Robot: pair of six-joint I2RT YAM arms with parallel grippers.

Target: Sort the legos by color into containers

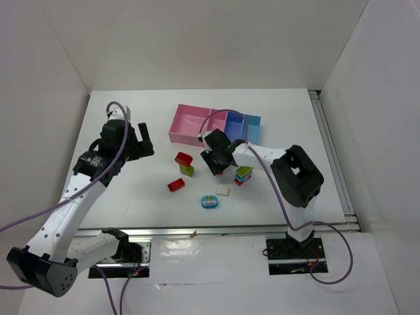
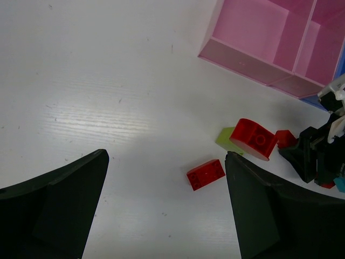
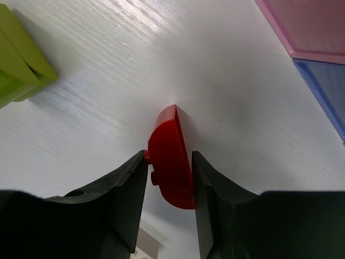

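Right jaws: the right gripper (image 3: 169, 168) is clamped on a half-round red lego (image 3: 170, 135), one pad on the studded curved side and the other on the flat underside, one end pointing out past the fingertips.
Handling: it looks like a light, rigid, glossy plastic slab that will not give under the pads (it could well pivot if pinched near the rim). The flat faces are the sound place to hold it, but the pads have the studded side and the flat underside.
Contact below: whether the red lego touches the table (image 3: 108, 97) cannot be told.
Ahead-left of the right jaws: a yellow-green brick (image 3: 19, 54), blocky and sharp-edged, lies well apart.
Ahead-right of the right jaws: the corner of a pink bin (image 3: 312, 27), thin-walled and translucent, with a blue bin (image 3: 329, 86) against it.
Left jaws: the left gripper (image 2: 166, 159) stands wide apart and holds nothing.
Ahead of the left jaws: a small red brick (image 2: 206, 174) lies flat and free on all sides, so its long sides look easiest to pinch.
Beyond it: a red arched brick (image 2: 253, 138) lies against another yellow-green piece (image 2: 229, 139).
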